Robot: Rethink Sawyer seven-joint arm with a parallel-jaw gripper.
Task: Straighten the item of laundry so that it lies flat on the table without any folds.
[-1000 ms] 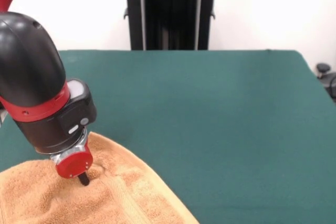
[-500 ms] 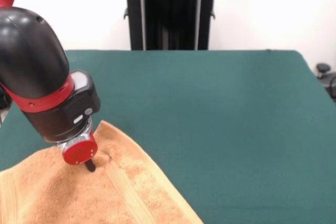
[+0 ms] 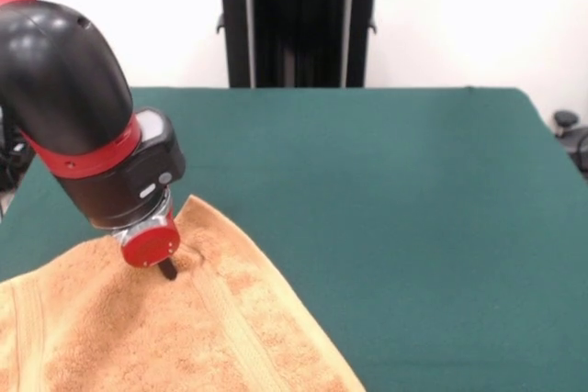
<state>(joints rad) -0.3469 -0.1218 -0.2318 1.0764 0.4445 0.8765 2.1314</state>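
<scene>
The orange-tan towel (image 3: 184, 337) lies at the table's near left, and its near part runs out of the picture at the bottom edge. A woven band stripe runs diagonally across it near its right edge. My gripper (image 3: 168, 269) comes down from the upper left and is shut on the towel next to its far corner, where the cloth puckers around the dark tip. The dark green table (image 3: 386, 181) shows bare to the right and behind. The red and black wrist hides part of the towel's far left edge.
The robot's black pedestal (image 3: 299, 20) stands at the table's far side, in the middle. A dark piece of equipment (image 3: 570, 130) shows beyond the table's right edge. The table's right edge runs diagonally at the picture's right.
My gripper has moved away from the camera and to the right, pulling the towel's far corner with it. The towel has spread out and looks flatter.
</scene>
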